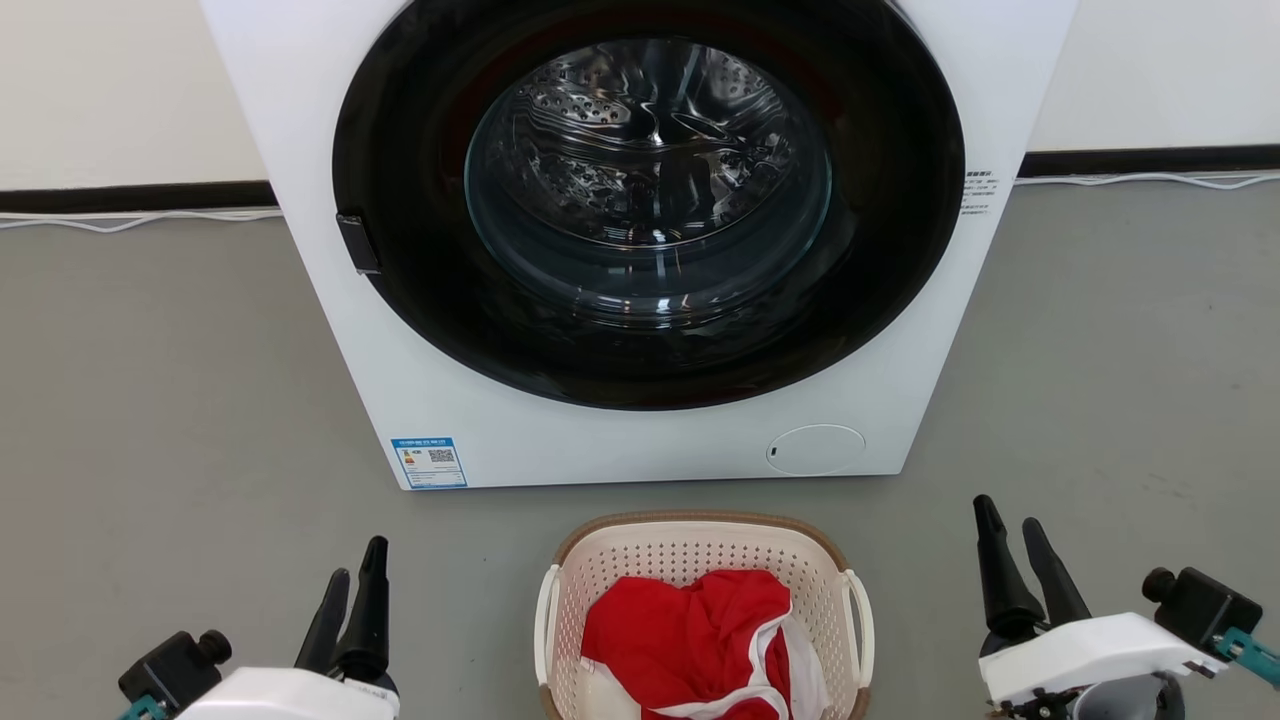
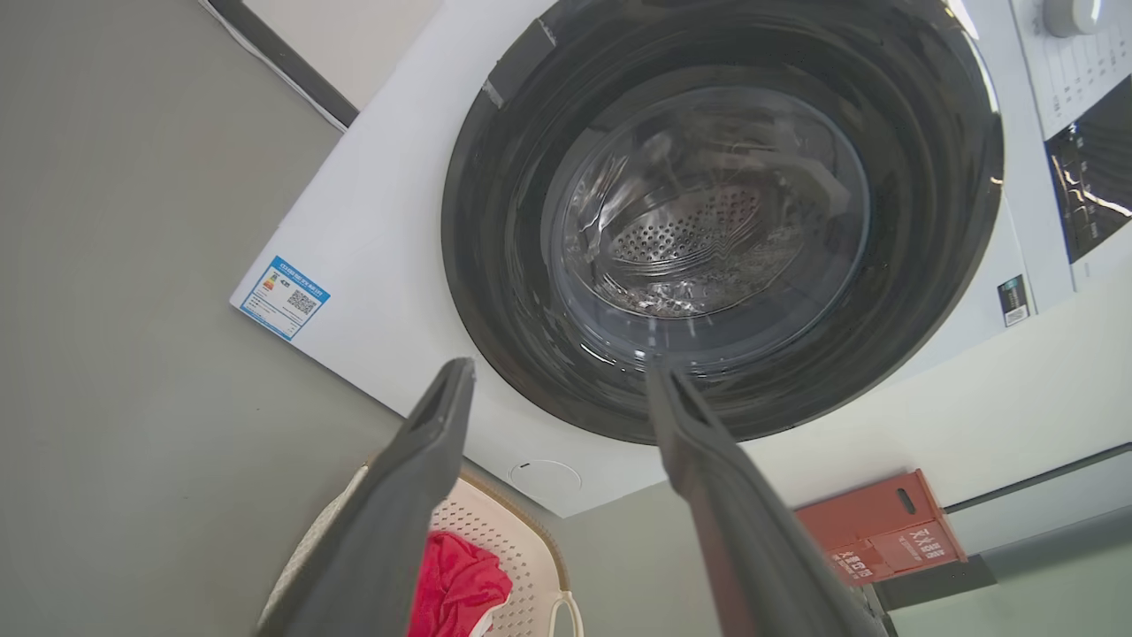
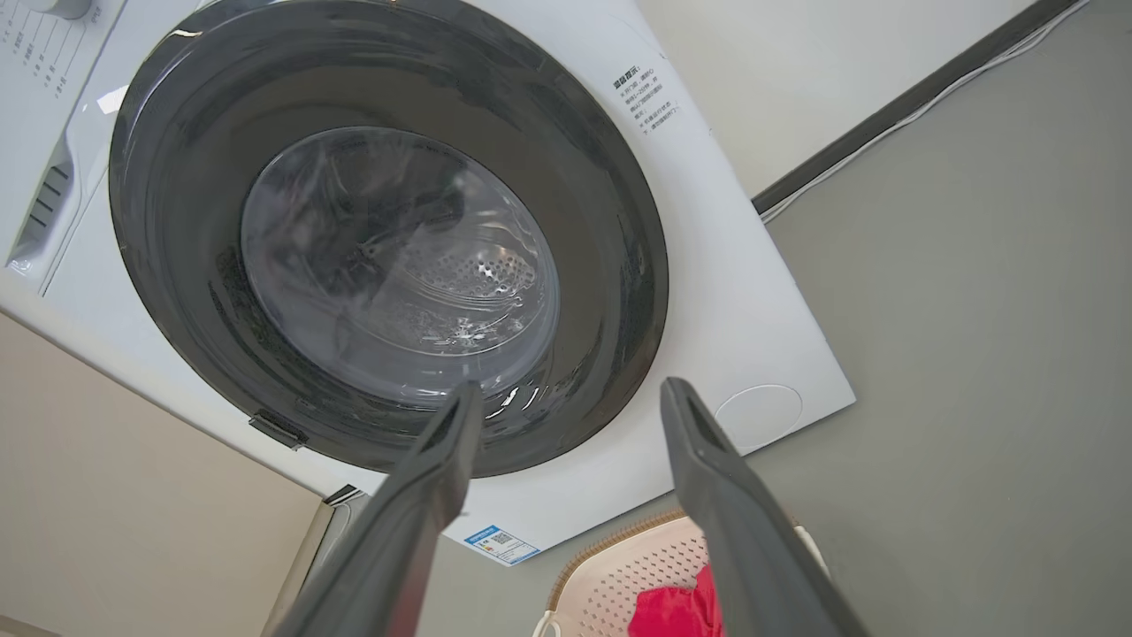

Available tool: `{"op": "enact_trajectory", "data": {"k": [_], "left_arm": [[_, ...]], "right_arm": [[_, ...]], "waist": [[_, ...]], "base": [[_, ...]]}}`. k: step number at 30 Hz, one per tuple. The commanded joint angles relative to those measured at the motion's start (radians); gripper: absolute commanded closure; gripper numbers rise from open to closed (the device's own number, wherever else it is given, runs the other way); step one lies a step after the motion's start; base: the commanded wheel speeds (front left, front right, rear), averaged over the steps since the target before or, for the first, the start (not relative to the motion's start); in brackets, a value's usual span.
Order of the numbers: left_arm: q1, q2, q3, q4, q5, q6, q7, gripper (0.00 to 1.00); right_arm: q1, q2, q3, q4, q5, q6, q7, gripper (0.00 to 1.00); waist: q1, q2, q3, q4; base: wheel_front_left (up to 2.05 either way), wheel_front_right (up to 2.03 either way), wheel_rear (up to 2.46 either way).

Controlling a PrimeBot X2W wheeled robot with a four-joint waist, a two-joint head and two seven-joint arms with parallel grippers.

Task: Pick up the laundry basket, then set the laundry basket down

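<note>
Blue label (image 1: 429, 462) on washing machine (image 1: 600, 450) (QR code) is unreadable.

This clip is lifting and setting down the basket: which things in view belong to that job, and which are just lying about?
Job: laundry basket; left gripper and right gripper, both open.
Lying about: washing machine; red cloth inside the basket; red box.

Dark fingers (image 1: 995, 575), white housings (image 1: 1090, 645), perhaps teal cable (image 1: 1250, 655).

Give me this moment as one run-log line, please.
stage: before pickup | laundry basket: on floor before washing machine, red cloth inside | left gripper: open, empty | right gripper: open, empty
</note>
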Motion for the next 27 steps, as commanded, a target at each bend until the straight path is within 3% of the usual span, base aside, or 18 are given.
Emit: {"op": "enact_trajectory", "data": {"k": [1, 27], "left_arm": [[-0.012, 0.014, 0.012, -0.031, 0.039, -0.004, -0.016, 0.00], [0.013, 0.039, 0.001, -0.043, 0.366, -0.006, -0.093, 0.00]], "right_arm": [[-0.029, -0.008, 0.019, -0.018, -0.044, 0.004, -0.019, 0.00], [-0.035, -0.009, 0.042, 0.026, -0.384, 0.006, -0.095, 0.00]], "waist": [[0.0000, 0.0000, -0.001, 0.000], [0.0000, 0.0000, 0.004, -0.008]], "base": [[0.00, 0.00, 0.00], [0.00, 0.00, 0.00]]}}
